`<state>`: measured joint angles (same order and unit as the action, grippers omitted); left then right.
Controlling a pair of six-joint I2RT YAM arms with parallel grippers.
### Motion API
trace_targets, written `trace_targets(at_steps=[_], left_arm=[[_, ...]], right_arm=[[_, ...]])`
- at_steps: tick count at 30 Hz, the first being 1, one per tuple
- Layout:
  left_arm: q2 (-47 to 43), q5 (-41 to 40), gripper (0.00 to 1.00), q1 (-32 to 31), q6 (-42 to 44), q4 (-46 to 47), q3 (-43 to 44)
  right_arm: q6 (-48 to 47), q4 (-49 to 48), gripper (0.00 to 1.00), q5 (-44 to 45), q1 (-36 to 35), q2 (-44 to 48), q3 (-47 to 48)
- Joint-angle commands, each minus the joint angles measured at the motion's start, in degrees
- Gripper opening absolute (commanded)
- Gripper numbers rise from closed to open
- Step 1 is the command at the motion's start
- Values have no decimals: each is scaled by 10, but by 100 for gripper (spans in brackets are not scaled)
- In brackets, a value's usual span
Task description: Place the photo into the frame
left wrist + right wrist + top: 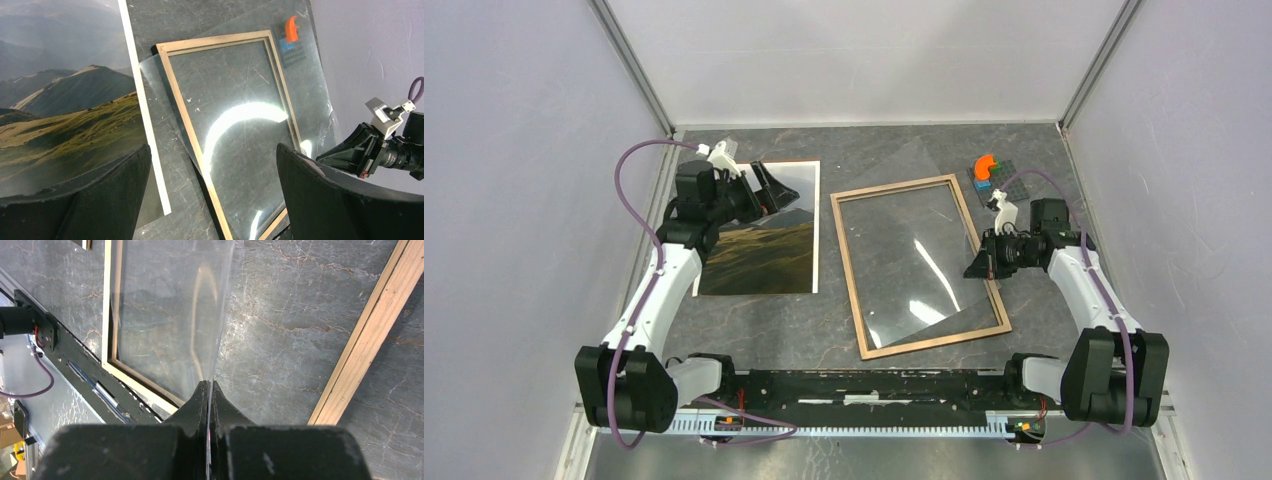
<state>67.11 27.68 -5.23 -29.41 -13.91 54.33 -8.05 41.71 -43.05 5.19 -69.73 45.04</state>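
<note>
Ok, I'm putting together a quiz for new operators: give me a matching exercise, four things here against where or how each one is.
Things:
1 photo
2 frame
3 clear sheet
4 orange piece

States:
A pinched in the shut right gripper
B on the grey plate, far right
C lying flat at the left
D wood face up, in the middle

Pairs: 1-C, 2-D, 3-A, 4-B

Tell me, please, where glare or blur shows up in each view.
Top view: thin white streaks on the clear sheet over the frame. Left wrist: a bright curved arc on it. Right wrist: a faint streak; its fingers look blurred.
</note>
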Motion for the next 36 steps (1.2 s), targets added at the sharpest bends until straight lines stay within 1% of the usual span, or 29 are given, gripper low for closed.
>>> trace_targets(at_steps=[1, 7, 9, 13, 18, 23, 30, 31, 36], left_arm=[[1, 16, 100, -10, -17, 26, -3], [2, 13, 100, -13, -14, 22, -1], [3, 13, 100, -13, -14, 21, -1], [7, 15, 100, -14, -16, 22, -1], [8, 17, 100, -15, -16, 21, -1], [9, 17, 100, -15, -16, 22, -1], [11, 17, 100, -16, -16, 22, -1], [11, 17, 100, -16, -16, 22, -1], [9, 17, 100, -16, -14, 21, -1]], right_arm=[[-22, -43, 0, -31, 8, 1, -7], [-29, -28, 0, -64, 18, -8, -16], [-26, -20, 0, -62, 20, -6, -25], [17, -42, 0, -74, 23, 12, -41], [64, -49, 0, -96, 23, 16, -27], [76, -33, 0, -106, 22, 15, -14], [80, -31, 0, -130, 23, 18, -32], [94, -29, 0, -134, 24, 19, -34], [104, -28, 0, -128, 25, 25, -42]])
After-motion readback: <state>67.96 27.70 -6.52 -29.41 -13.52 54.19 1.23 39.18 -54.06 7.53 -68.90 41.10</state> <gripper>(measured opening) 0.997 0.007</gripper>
